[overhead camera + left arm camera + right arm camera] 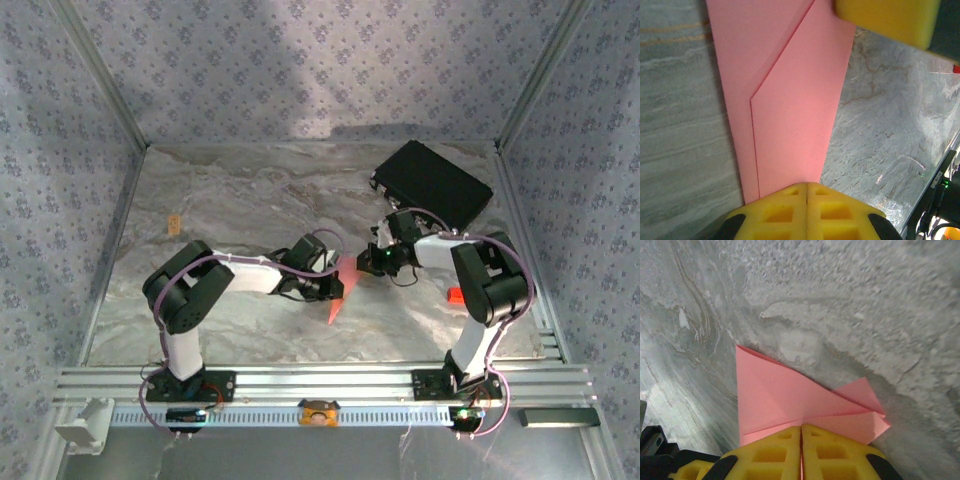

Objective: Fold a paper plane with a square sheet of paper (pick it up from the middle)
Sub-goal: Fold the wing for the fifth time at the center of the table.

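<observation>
— So, from above?
— The paper (338, 292), part folded, is between both arms near the table's (250, 200) middle; left gripper (322, 285) and right gripper (374, 262) meet at it; a black case (432, 183) lies well behind.
— Left wrist?
— Yellow fingers (790, 197) pressed together, pinching the paper's (790, 100) near end; a diagonal crease runs up it; the right gripper's pad (885, 20) covers its far corner.
— Right wrist?
— Jaws slightly open at the paper's (785, 395) edge; folded flaps fan out above the marbled table (865, 300).
</observation>
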Robot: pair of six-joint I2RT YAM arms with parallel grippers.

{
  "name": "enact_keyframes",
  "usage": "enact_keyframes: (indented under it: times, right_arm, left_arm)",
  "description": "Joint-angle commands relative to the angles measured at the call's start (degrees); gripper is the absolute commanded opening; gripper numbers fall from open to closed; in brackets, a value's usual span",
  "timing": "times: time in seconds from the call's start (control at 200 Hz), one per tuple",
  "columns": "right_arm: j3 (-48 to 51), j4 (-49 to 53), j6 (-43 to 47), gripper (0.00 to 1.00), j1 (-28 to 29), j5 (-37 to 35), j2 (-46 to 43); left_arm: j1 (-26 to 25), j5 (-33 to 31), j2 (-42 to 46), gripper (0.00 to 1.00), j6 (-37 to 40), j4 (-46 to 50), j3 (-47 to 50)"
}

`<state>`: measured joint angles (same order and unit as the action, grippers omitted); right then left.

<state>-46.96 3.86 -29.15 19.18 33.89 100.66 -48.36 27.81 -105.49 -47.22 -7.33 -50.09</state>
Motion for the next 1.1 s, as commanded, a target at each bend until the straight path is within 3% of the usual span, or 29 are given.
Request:
enact_keyframes:
  times: [0.0, 0.315, 0.4, 0.51, 0.58, 0.869, 1.094]
  right_arm:
    - [-2.7, 1.8, 1.7, 0.11, -1.9, -4.6, 1.5]
    - [-0.8, -2.6, -1.4, 0.12, -6.5, -2.3, -2.5]
    - [0.3, -2.5, -1.3, 0.14, -5.7, -1.9, -6.2]
    - [0.0, 2.3, 2.3, 0.15, -3.2, -6.5, -9.9]
    - [0.8, 1.8, 2.2, 0.16, -1.8, -4.9, -10.9]
    - [0.9, -0.4, 0.1, 0.13, 5.6, -1.3, -6.7]
    - [0.8, -1.7, -0.6, 0.10, 5.2, -0.7, -2.0]
  left_arm:
    - [0.0, -0.9, -2.1, 0.00, -0.1, 6.1, 2.3]
    - [0.0, -0.7, -2.3, 0.00, 0.0, 6.0, 2.2]
    - [0.0, -0.8, -2.2, 0.00, -0.1, 5.9, 2.3]
    - [0.0, -1.1, -2.1, 0.00, -0.4, 5.3, 2.6]
    - [0.0, -1.2, -2.0, 0.00, -0.4, 5.4, 2.5]
    - [-0.1, -1.5, -1.7, 0.00, -0.8, 4.9, 2.9]
    - [-0.1, -1.7, -1.5, 0.00, -0.7, 5.0, 3.0]
